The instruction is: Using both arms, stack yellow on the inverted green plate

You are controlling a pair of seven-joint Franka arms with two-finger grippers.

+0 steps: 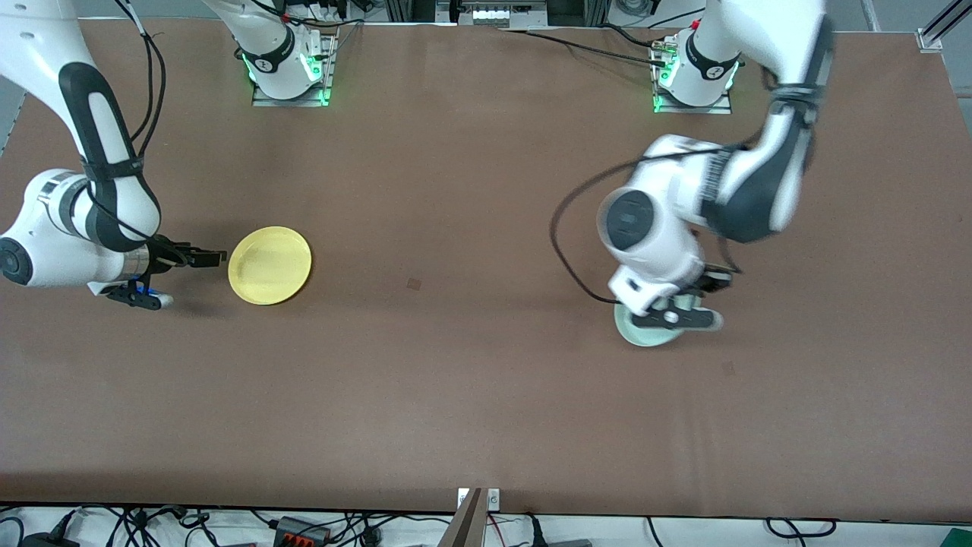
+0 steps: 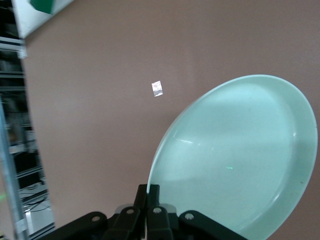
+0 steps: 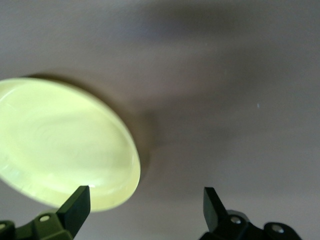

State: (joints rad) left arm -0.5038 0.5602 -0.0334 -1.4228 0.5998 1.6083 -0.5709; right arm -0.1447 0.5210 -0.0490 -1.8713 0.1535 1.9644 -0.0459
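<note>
The yellow plate (image 1: 269, 264) lies on the brown table toward the right arm's end, hollow side up. My right gripper (image 1: 206, 258) is open just beside its rim, low over the table. In the right wrist view the plate (image 3: 60, 145) lies by one finger (image 3: 79, 201), and my right gripper (image 3: 146, 200) holds nothing. The pale green plate (image 1: 644, 333) is toward the left arm's end, mostly hidden under my left gripper (image 1: 670, 319). In the left wrist view my left gripper (image 2: 152, 192) is shut on the rim of the green plate (image 2: 235, 155), whose hollow side faces the camera.
A small white tag (image 2: 157, 88) lies on the table near the green plate. A small dark mark (image 1: 414, 284) is at mid-table. The arm bases (image 1: 288, 72) (image 1: 695, 76) stand along the table's edge farthest from the front camera. Cables run along the edge nearest it.
</note>
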